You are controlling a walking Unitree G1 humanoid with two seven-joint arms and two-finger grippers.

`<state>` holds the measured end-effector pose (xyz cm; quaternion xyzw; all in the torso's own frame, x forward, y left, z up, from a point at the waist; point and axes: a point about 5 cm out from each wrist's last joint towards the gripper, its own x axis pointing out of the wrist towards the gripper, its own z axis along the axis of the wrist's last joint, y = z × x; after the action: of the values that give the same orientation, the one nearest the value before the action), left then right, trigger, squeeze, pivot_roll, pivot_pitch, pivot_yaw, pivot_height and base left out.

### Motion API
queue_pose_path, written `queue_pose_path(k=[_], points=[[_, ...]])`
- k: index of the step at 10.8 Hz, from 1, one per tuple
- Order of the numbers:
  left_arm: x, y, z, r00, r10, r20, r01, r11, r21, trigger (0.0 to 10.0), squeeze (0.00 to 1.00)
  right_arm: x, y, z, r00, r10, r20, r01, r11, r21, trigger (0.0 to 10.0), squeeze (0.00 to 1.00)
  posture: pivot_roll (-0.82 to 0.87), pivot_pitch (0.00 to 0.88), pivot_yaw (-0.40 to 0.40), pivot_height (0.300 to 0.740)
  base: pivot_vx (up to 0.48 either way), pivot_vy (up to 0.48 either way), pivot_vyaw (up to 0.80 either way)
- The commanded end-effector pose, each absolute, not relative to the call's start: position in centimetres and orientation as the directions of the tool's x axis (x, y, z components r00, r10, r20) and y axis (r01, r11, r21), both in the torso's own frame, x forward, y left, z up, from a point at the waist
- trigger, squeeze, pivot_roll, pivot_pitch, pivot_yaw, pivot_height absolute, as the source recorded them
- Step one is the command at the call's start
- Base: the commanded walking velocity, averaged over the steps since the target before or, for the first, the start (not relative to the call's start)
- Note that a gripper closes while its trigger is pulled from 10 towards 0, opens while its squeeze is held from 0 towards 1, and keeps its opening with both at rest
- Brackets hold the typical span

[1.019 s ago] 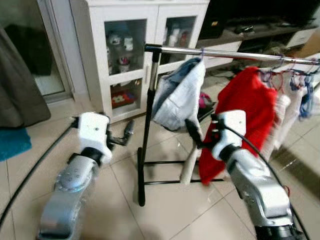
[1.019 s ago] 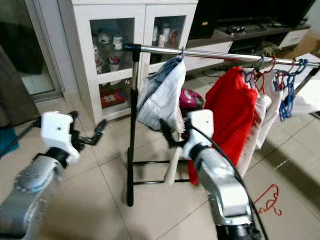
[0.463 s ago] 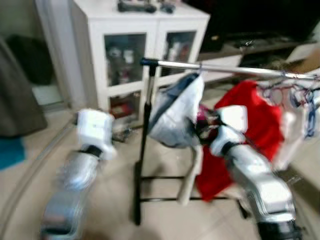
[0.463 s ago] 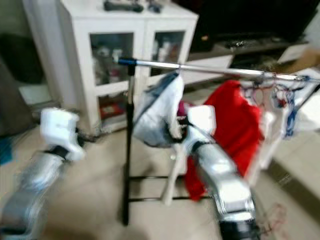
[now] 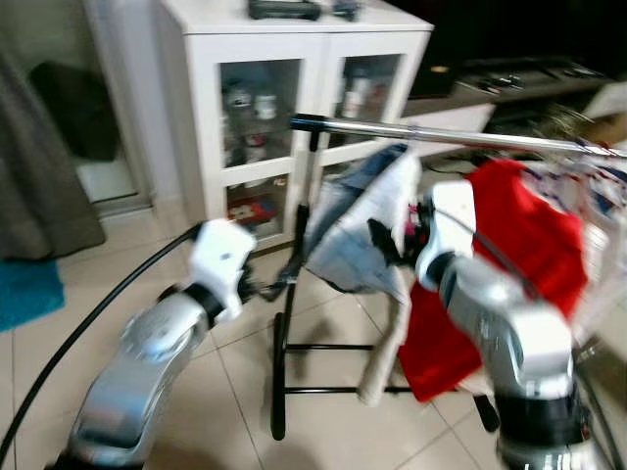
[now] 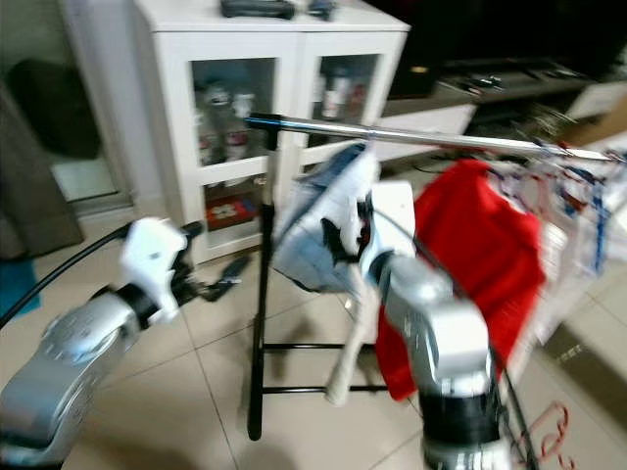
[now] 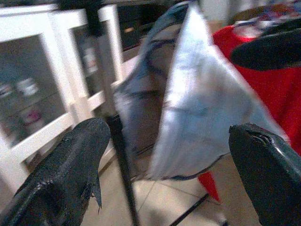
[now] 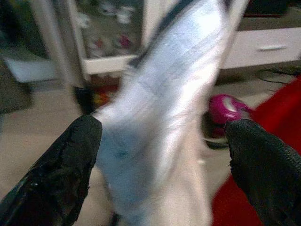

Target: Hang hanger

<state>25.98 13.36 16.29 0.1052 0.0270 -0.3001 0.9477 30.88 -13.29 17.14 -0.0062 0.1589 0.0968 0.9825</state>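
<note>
**Robot arms flank a garment on a chrome clothes rail**

A pale blue-and-white garment (image 5: 362, 230), soft and crumpled into a loose pouch shape, hangs from a polished metal rail (image 5: 460, 140) near the rail's capped end, just above a black upright post (image 5: 291, 294) that runs down to a thin black floor frame. The hanger carrying it is too blurred to make out; only a faint hook shape sits on the rail above the cloth.

The right gripper (image 5: 387, 243) is raised against the front of the garment, its two matte black fingers (image 8: 56, 174) spread wide apart in the right wrist view, with the cloth seen between them and nothing pinched. The left gripper (image 5: 269, 291) sits lower, beside the black post, its rough-textured fingers (image 7: 70, 169) likewise held well apart, the post and garment visible beyond them.

Next along the rail hangs a bright red cloth (image 5: 509, 264), draping in a broad flat sheet behind the right arm's silver casing. Further along, blurred coloured hangers (image 6: 578, 186) cluster on the rail. A red wire hanger (image 6: 552, 428) lies on the glossy beige floor tiles (image 5: 245, 392). Behind the rail stands a white cabinet (image 5: 196, 108) with glass-paned doors, small objects on its shelves. A black cable (image 5: 88, 333) trails across the floor.
</note>
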Motion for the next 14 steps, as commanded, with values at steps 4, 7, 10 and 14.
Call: queue_pose_path(k=[4,7,10,14], points=[[26.8,12.5,16.6,0.7,-0.682,-0.213,0.714,0.674,0.191,10.0,0.0,32.8,-16.0,20.0,0.897,0.142,-0.418,-0.131,0.99,0.056,10.0,0.0,0.05,0.0,-0.079,0.74,0.0,0.0,0.0],[27.6,12.0,17.8,0.662,-0.712,-0.233,0.749,0.635,0.189,10.0,0.0,32.5,-18.0,21.3,0.81,0.196,-0.553,-0.199,0.979,0.055,10.0,0.83,0.02,0.013,-0.078,0.74,0.0,0.0,0.0],[27.4,11.4,17.6,0.584,-0.754,-0.301,0.81,0.566,0.155,10.0,0.0,31.9,-17.0,20.7,0.708,0.295,-0.642,-0.3,0.948,0.105,10.0,0.85,0.01,0.036,-0.087,0.74,0.0,0.0,0.0],[27.8,11.0,18.2,0.57,-0.759,-0.313,0.82,0.547,0.167,10.0,0.0,32.1,-15.1,20.3,0.668,0.325,-0.669,-0.353,0.93,0.099,10.0,1.0,0.01,0.04,-0.124,0.74,0.0,0.0,0.0]])
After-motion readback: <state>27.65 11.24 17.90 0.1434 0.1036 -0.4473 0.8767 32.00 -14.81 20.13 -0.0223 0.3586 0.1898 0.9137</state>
